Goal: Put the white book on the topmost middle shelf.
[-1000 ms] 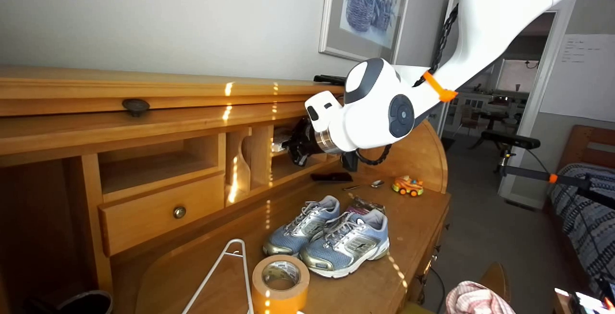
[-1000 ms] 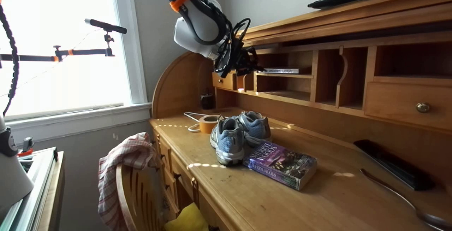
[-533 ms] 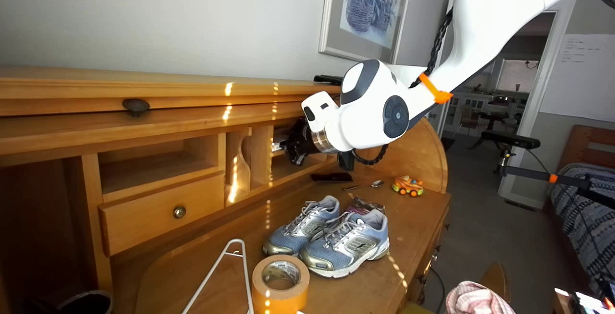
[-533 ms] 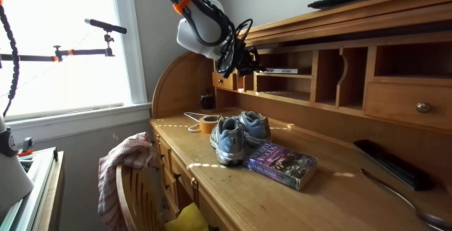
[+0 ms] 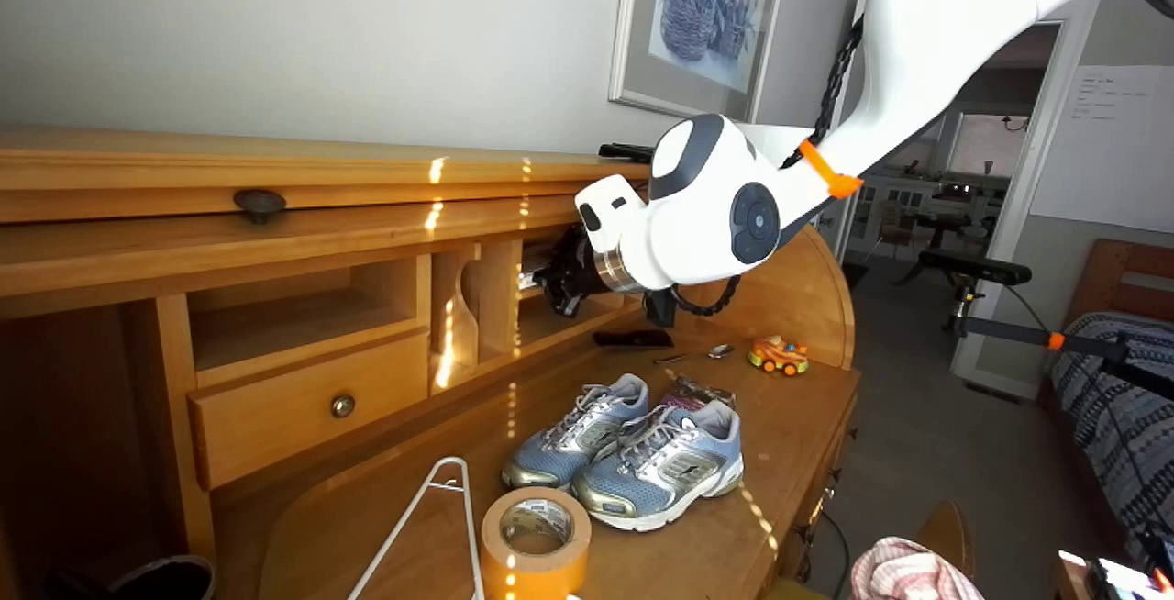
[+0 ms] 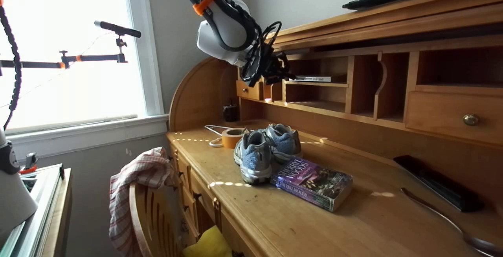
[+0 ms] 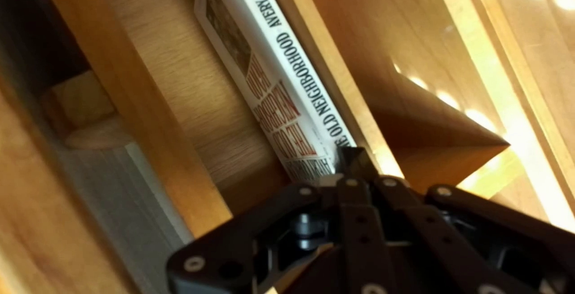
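White book (image 7: 280,82), one: lying on topmost middle shelf (image 6: 338,85); one end cut off by the wrist view's edge, other partly hidden behind gripper (image 7: 357,166), fingers together; contact not discernible.

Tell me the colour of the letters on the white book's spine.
Black letters, clearest in the wrist view.

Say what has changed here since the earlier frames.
The gripper moved slightly toward the topmost middle shelf; its last half second shows almost no motion. The white book may have slid a touch deeper, though that is hard to tell. No grasp or release shows. The sneakers, tape roll and purple paperback stayed put.
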